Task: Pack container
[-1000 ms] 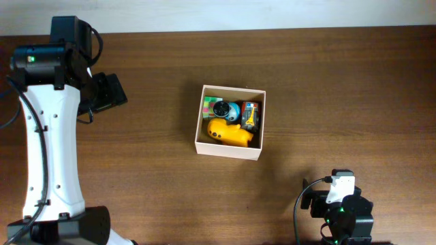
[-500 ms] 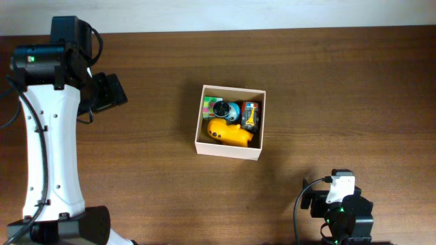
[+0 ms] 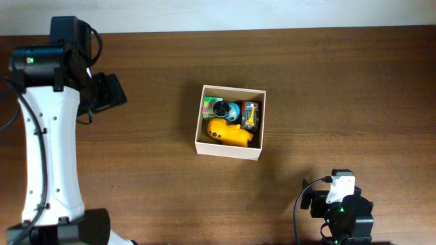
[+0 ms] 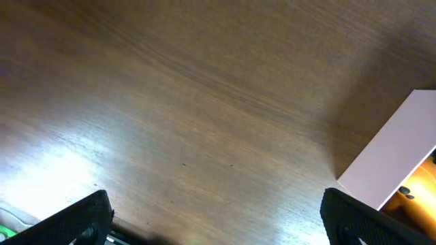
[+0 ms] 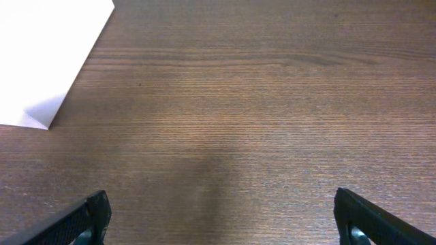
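Note:
The container [image 3: 227,150], a square white-walled box, stands at the table's middle. It holds a yellow duck toy [image 3: 229,133], a blue round toy [image 3: 224,109], a green block [image 3: 207,103] and a small red-and-yellow toy [image 3: 251,115]. My left gripper [image 4: 218,221] is open and empty over bare wood, far left of the container; the container's white corner [image 4: 392,160] shows at the right of the left wrist view. My right gripper [image 5: 225,218] is open and empty near the table's front edge; the container's wall [image 5: 41,54] shows at the upper left of the right wrist view.
The left arm's white body [image 3: 48,143] runs along the table's left side. The right arm's base [image 3: 338,207] sits at the front right. The brown wooden table [image 3: 340,88] has a pale wall strip along its far edge.

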